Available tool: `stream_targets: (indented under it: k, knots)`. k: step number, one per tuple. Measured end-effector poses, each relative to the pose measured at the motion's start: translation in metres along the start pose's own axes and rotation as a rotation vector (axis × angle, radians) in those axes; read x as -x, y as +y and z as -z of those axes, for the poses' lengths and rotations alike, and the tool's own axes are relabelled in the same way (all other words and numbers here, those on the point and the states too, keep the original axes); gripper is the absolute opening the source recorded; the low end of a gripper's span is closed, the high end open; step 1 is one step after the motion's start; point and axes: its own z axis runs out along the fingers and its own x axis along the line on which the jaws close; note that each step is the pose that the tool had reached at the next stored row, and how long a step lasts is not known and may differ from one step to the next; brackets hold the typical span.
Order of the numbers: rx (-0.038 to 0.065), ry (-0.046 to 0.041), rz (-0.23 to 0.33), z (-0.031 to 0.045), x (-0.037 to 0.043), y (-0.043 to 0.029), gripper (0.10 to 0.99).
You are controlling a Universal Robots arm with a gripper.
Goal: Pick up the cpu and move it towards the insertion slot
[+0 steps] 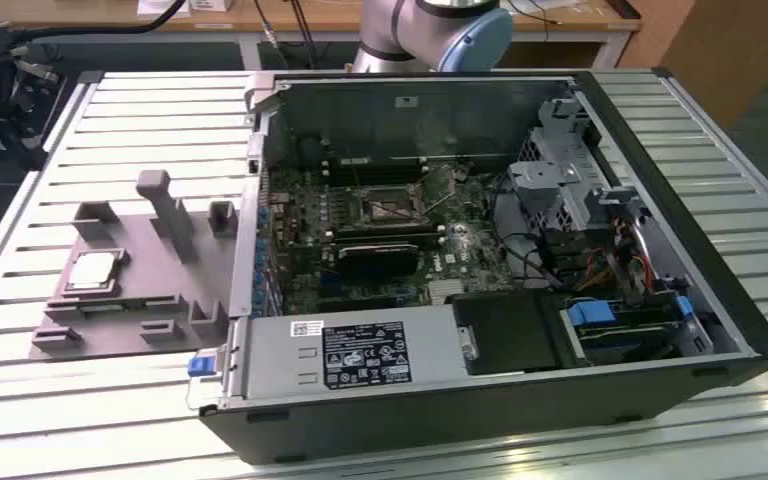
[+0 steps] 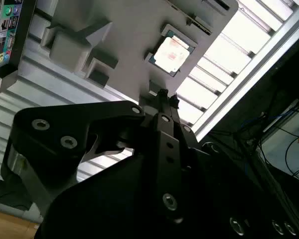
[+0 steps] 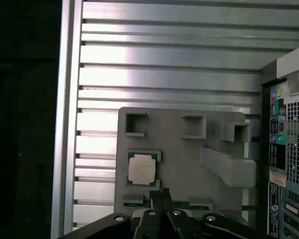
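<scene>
Hand, closed and empty, hovers near the cpu: likely light, stiff, fragile; grip opposite edges.

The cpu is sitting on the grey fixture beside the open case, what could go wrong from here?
First, the gripper looks offset from the cpu, not centred over it, so a straight descent might hit the raised stops on the grey fixture. Second, the case wall stands between the cpu and the insertion slot; a low carry may clip it.
</scene>
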Motion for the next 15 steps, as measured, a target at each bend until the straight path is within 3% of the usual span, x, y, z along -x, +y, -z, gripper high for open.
stream_targets:
  k: [9,15]
  knots:
    - [0.000,0.0001,0.000,0.0000,0.0000,0.0000,0.106]
    - [0.000,0.0000,0.000,-0.0045,0.0000,-0.0002,0.106]
